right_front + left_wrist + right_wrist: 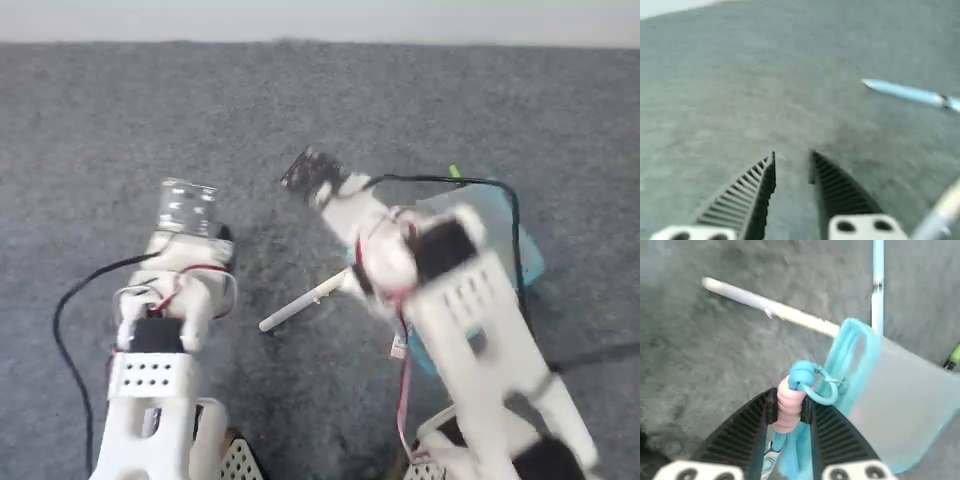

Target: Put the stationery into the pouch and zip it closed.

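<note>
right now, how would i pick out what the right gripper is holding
Start at the translucent blue-edged pouch on the grey mat. A knotted blue cord is tied on at its corner. On that cord is a ribbed pink bead, pinched in the right gripper, the only pink thing there.

The table [150, 120] is viewed from high above, looking down and forward. Wrist views are taken low and close; the white pen [300, 306] is shared with the right one.

White perforated plastic arms [150, 375] trail black and red cables [57, 320] behind the left pincer [791, 156] and right pincer [790, 401], both ridged black.
</note>
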You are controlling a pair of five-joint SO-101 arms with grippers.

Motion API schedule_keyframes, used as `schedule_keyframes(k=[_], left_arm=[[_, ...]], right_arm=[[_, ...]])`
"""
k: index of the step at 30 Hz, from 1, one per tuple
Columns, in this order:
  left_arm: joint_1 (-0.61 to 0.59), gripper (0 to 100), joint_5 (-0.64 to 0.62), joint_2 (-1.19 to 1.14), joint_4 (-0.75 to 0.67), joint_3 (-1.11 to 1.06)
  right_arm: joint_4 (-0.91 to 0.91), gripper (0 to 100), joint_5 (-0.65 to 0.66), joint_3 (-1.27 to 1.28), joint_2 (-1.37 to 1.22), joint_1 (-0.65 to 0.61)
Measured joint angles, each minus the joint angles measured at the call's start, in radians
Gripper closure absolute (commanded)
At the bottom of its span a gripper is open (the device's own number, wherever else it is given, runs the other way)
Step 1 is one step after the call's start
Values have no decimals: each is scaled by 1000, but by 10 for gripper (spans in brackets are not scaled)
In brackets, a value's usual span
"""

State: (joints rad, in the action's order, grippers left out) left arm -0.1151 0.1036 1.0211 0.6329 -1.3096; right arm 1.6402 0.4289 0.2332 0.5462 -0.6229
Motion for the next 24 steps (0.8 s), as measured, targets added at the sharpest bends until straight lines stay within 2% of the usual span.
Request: schedule_keyframes(k=[3,9,16,19,24], left_arm=[[72,812,8,0,92,52],[173,808,34,11,264,146],[324,755,72,292,436,146],[374,746,72,417,471,123],[454,746,80,439,453,84]], right_arm=[[3,992,0,101,163,-84],[-63,992,0,334,339,-95],[-92,992,0,358,342,-64],[-92,992,0,358,347,-64],[-92,992,-21,361,350,-120]])
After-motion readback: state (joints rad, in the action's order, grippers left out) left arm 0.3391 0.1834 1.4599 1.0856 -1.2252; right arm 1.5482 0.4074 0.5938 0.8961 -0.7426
